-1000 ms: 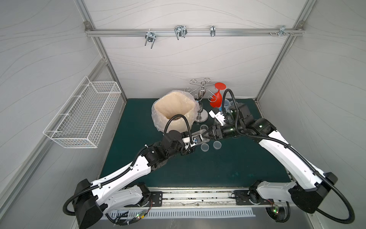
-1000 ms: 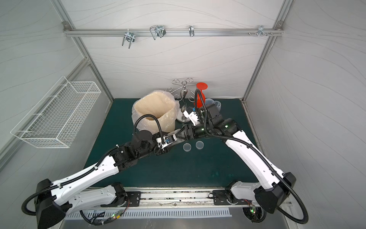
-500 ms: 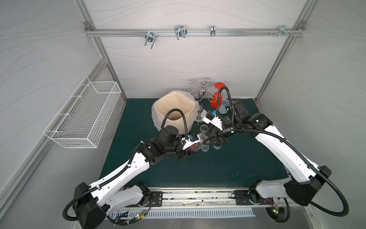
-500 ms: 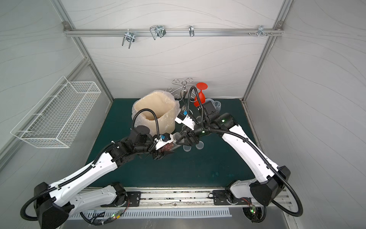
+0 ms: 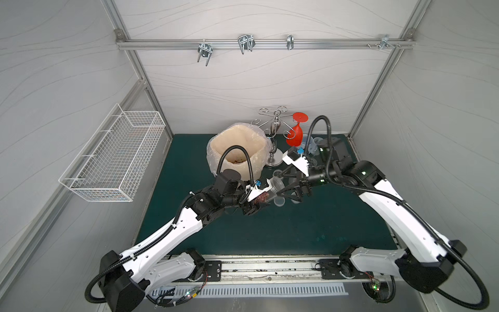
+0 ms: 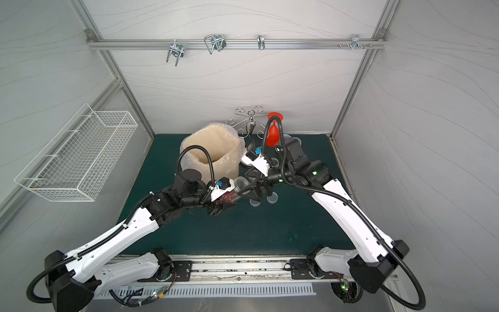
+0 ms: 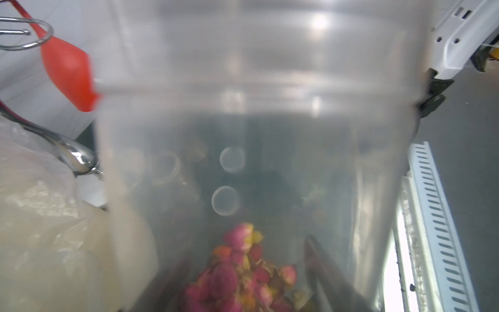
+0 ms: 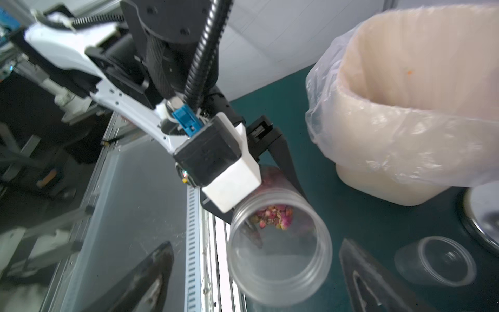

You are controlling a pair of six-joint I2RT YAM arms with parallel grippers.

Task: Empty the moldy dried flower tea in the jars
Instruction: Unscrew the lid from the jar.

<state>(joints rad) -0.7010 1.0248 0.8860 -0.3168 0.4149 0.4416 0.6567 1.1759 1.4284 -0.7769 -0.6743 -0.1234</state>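
Pink rosebuds (image 8: pixel 274 216) lie deep in the lidless jar (image 8: pixel 280 259) your left gripper (image 5: pixel 263 199) pinches, tilted near the bin (image 8: pixel 405 135); right gripper (image 8: pixel 256 247) gapes wide. Tip early and you'd likely litter the mat (image 5: pixel 297 229).

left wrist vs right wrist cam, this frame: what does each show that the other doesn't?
Left wrist only: the red glass, and two round lids, blurred through the wall of the jar.

Right wrist only: the jar's open, lidless mouth, with both fingers of the open right claw flanking it.

Both: the jar held in the left claw, the dried flower tea piled at its closed end, and the lined bin beside it.
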